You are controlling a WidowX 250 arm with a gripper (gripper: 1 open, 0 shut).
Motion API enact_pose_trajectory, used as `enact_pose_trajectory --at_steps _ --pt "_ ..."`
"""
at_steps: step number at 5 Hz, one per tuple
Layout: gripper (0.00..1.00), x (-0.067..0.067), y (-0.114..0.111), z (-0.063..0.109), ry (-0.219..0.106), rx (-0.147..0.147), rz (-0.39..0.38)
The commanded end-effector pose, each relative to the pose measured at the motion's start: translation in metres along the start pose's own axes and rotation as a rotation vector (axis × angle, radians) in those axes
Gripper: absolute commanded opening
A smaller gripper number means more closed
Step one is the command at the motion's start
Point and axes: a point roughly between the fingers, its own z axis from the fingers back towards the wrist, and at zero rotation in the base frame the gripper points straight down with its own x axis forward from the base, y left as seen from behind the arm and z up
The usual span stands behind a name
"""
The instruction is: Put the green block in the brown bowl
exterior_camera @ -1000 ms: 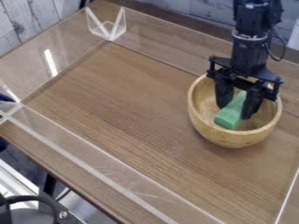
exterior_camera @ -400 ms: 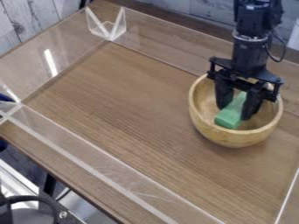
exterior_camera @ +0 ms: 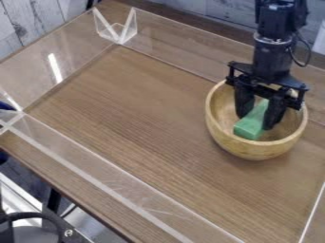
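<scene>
Hanging over the round light-brown wooden bowl point(exterior_camera: 258, 128), black pincer point(exterior_camera: 263, 106) straddles the bright green rectangular block point(exterior_camera: 253, 123); clamped or apart, cannot tell. Best: spread wide, lift straight up clear of rim.

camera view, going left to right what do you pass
clear acrylic corner bracket at the back → bare brown wooden tabletop → round light-brown wooden bowl. The bright green block and black gripper overlap the bowl, so they have no separate place in the order.
</scene>
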Motion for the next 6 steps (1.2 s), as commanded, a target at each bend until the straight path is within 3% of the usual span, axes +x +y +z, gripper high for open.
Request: enact_pose_trajectory --at_steps 1,3,4,6 --pt "0.0 0.01 0.0 0.018 -0.061 0.001 -0.005" --pt "0.0 0.01 0.001 0.018 -0.052 -0.001 0.0" --pt "1.0 0.01 0.001 0.02 -0.048 -0.001 0.002" --pt "1.0 0.006 0.003 0.033 -0.066 0.0 0.01"
